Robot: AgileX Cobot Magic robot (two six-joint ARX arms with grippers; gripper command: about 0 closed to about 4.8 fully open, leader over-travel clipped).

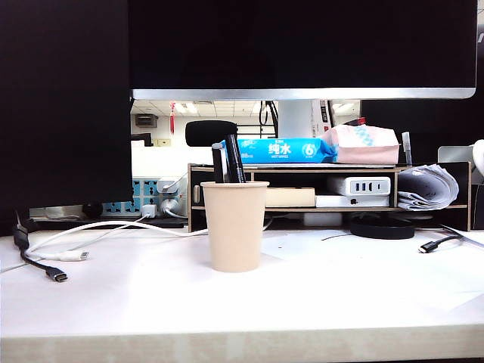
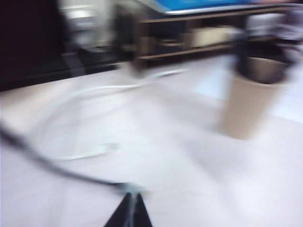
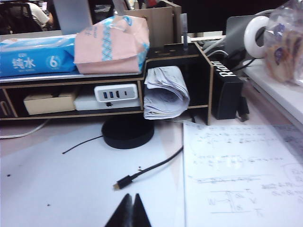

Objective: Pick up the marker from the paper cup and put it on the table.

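At the left of the exterior view, white and black cables [image 1: 72,257] trail loose across the table [image 1: 340,310]. The left hand [image 2: 129,208] appears only in its own wrist view, heavily blurred, low over the table near the cables and well apart from the cup; its two fingertips meet in a point, so it reads as closed and empty. Near the centre, the paper cup [image 1: 234,225] stands upright on the table in front of the dark shelf riser [image 1: 302,172]. Two black pens rise above its rim — the marker [image 1: 235,157], slim and all black, leans just beside a second marker with a greyish squared top [image 1: 218,162]. Judged from its form, the marker is light, rigid and smooth-sided, so a firm pinch across the barrel is advisable; the exposed upper portion above the rim is the only accessible grasp point. The cup is thin, light and likely to tip or slide if the marker is dragged sideways — a straight upward withdrawal is the safer course. The neighbouring marker stands close enough to be caught by the fingers. To the right, the right hand [image 3: 129,210] is well above the table near a black cable plug [image 3: 124,182] and a written sheet [image 3: 241,175], fingertips together, closed on nothing, away from the cup.
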